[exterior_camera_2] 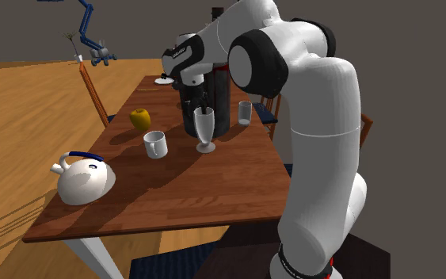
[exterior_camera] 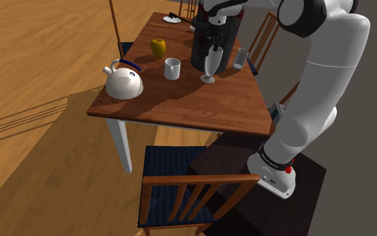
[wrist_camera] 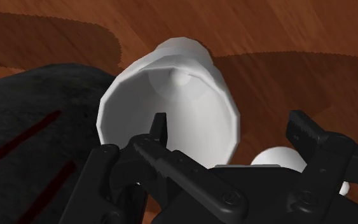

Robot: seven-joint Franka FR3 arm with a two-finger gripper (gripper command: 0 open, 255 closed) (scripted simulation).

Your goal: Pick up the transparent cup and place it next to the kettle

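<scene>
cup point(exterior_camera: 209, 67): pale stemmed goblet, upright, directly below gripper point(wrist_camera: 228, 124), its rim wall between the spread fingers. kettle point(exterior_camera: 123, 80): white, blue handle, upright, well apart from gripper.

Wooden counter point(exterior_camera: 180, 100) carries a yellow apple point(exterior_camera: 158, 47), a white mug point(exterior_camera: 172, 68) near it, and a black cylindrical vessel point(exterior_camera: 225, 47). Blue-seated wooden chair point(exterior_camera: 163, 164) stands at the counter's near edge.

The white round kettle point(exterior_camera: 123, 84) has a blue handle point(exterior_camera: 130, 65), the round apple point(exterior_camera: 158, 47) is yellow, and the wooden counter point(exterior_camera: 193, 100) shows reddish-brown grain.
</scene>
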